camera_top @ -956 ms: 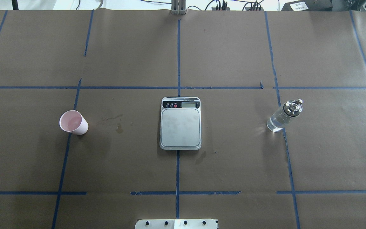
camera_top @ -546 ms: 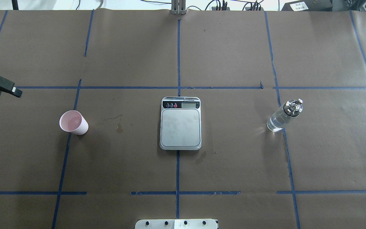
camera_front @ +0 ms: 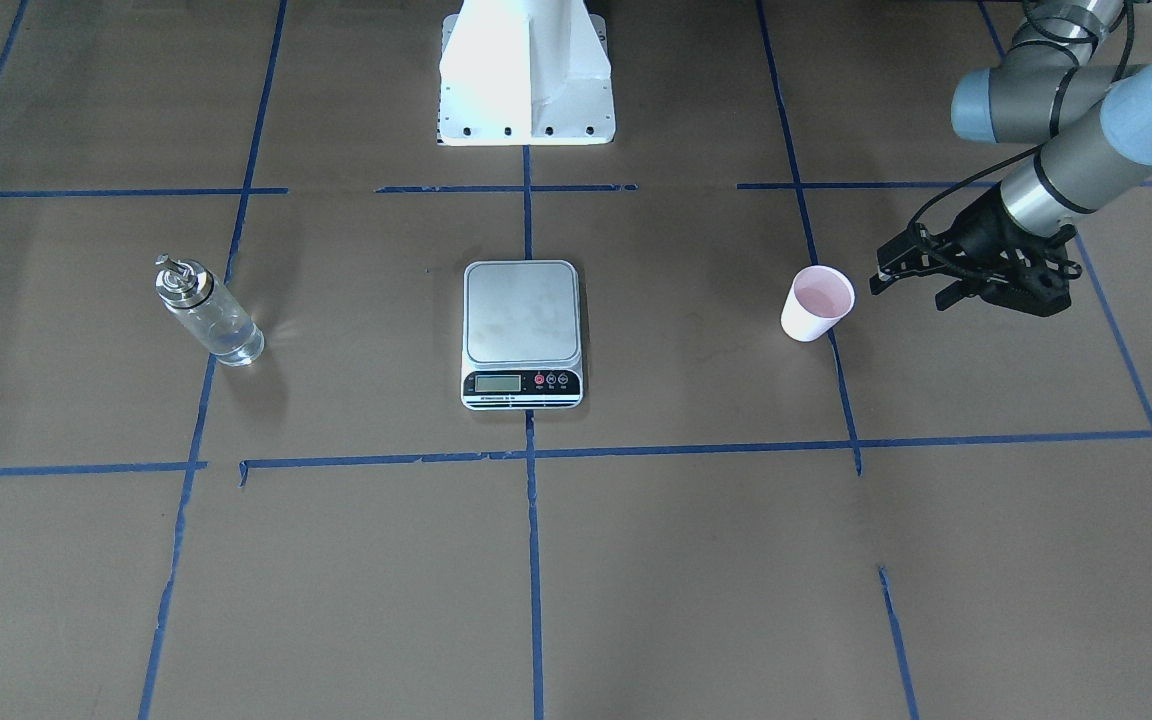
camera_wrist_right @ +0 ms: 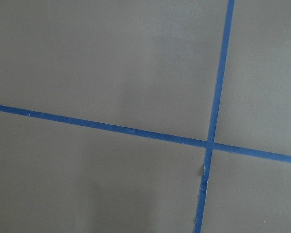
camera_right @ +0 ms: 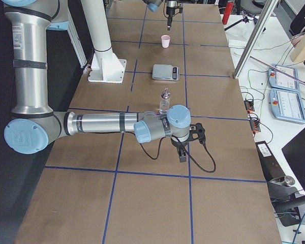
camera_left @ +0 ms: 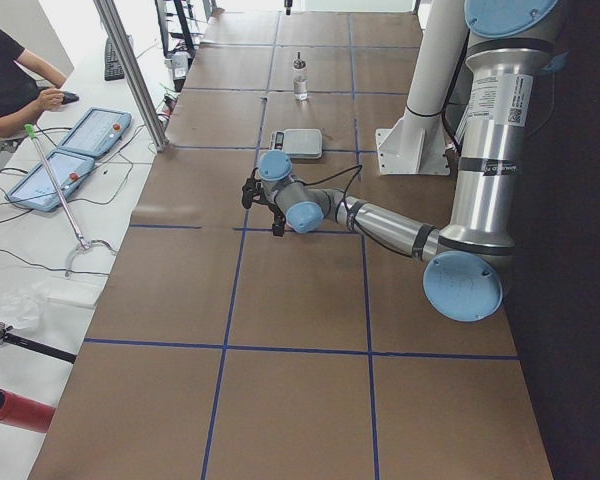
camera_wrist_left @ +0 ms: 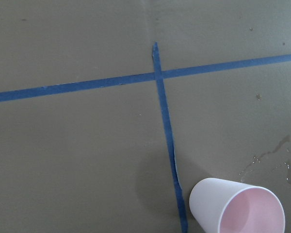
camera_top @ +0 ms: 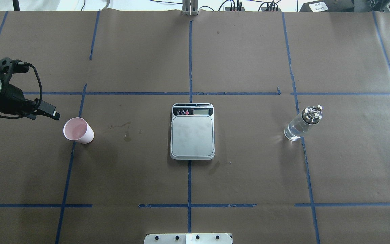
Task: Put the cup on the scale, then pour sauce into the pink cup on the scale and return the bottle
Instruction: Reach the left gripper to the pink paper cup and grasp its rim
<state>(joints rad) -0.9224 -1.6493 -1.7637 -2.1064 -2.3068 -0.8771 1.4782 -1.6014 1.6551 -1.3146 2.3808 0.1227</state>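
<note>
Swinging in from the robot's left side, the left arm has carried the left gripper [camera_front: 906,294] much closer to the cup [camera_top: 78,130] over the past half second; cup, scale [camera_top: 192,132] and bottle [camera_top: 303,123] have not shifted. The gripper's two dark fingers appear parted and hold nothing.

The cup stands upright, mouth up, on a blue tape line on the paper-covered counter [camera_top: 249,169]. It is just ahead of the gripper on the scale's side, near it but not touching. Its long axis is vertical, so a grasp from the side looks likely. The left arm is by far the nearer to it.

The scale sits mid-counter with a bare platform, between the cup and the upright bottle. The right gripper [camera_right: 182,155] hangs low over bare paper beyond the bottle; it is open.

Counted: one cup, one scale, one bottle, two arms.
</note>
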